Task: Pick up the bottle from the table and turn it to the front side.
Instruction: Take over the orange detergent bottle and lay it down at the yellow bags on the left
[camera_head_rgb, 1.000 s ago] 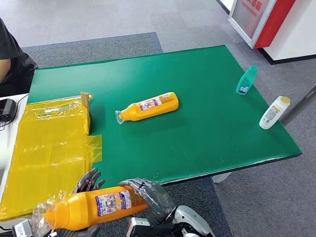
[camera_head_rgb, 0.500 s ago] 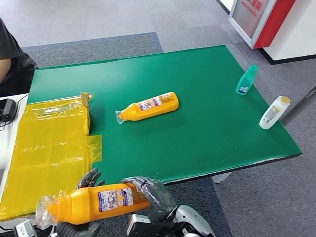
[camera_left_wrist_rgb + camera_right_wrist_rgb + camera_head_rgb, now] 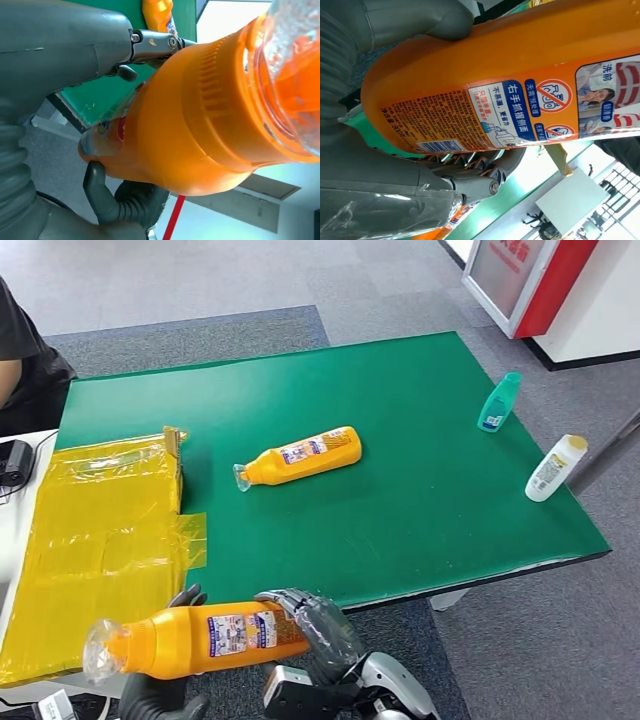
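- Right hand (image 3: 313, 630): wrapped round the base end of the held orange bottle (image 3: 204, 638), thumb on one side and fingers under the other, as the right wrist view confirms.
- Left hand (image 3: 155, 698): beneath the neck half of the same bottle, dark fingers curled up around it; the left wrist view shows a thumb and fingers bearing on the orange body.
- Held orange bottle: lying roughly level in front of the near table edge, off the surface, clear cap (image 3: 100, 650) pointing to the robot's left, printed label facing up toward the head camera.
- Green table (image 3: 423, 490): carries a second orange bottle (image 3: 299, 457) lying on its side near the middle, well apart from the hands.
- Far right of the table: a teal bottle (image 3: 499, 401) and, at the right edge, a white bottle with a yellow cap (image 3: 555, 467), both standing upright and apart from each other.
- Left part of the table: a cardboard box covered in yellow tape.
- Upper left corner: a person's dark sleeve (image 3: 23, 350) beside the table.
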